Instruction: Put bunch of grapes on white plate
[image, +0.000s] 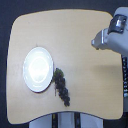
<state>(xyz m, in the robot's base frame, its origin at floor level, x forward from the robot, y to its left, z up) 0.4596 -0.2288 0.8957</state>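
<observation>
A light wooden table (75, 60) fills the exterior view, with the robot's grey-and-white arm (116, 35) reaching in from the upper right. The white plate (37, 69) rests near the table's left edge, and the bunch of grapes (62, 88) lies on the wood just beside the plate's lower right rim. The gripper (95, 43) hovers well apart from both, too blurred to tell how far open it is.
</observation>
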